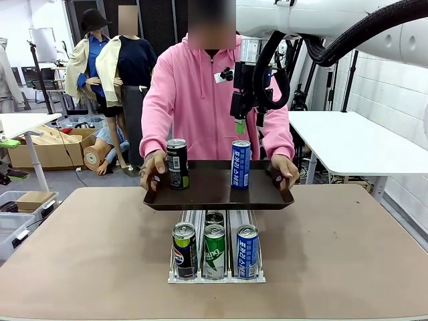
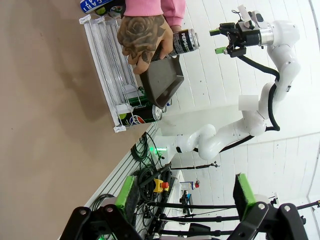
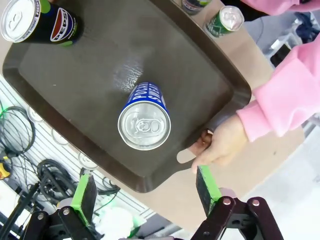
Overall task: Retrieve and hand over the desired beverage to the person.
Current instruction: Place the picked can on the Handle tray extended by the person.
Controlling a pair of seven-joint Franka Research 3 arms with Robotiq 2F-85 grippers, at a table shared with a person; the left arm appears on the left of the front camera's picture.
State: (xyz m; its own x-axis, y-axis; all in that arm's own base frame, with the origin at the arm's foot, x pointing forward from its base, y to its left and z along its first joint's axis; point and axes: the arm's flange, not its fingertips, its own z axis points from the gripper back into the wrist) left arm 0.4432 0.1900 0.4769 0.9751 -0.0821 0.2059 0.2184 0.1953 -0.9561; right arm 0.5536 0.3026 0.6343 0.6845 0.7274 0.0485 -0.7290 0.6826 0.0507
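The person (image 1: 200,93) in a pink hooded sweatshirt holds a dark tray (image 1: 207,194) in both hands above the table's far side. On the tray stand a black Pepsi can (image 1: 177,164) at the left and a blue can (image 1: 241,164) at the right. My right gripper (image 1: 242,127) hangs open just above the blue can. In the right wrist view the blue can's top (image 3: 144,125) lies ahead of the open right gripper (image 3: 146,187), with the Pepsi can (image 3: 37,20) farther off. My left gripper (image 2: 185,200) is open and holds nothing, far from the tray (image 2: 162,82).
A clear can rack (image 1: 215,274) stands on the brown table below the tray, with a black Pepsi can (image 1: 184,249), a green can (image 1: 214,251) and a blue can (image 1: 247,251) at its front. The person's hands (image 1: 154,170) grip both tray ends. A white table (image 1: 354,144) stands at the right.
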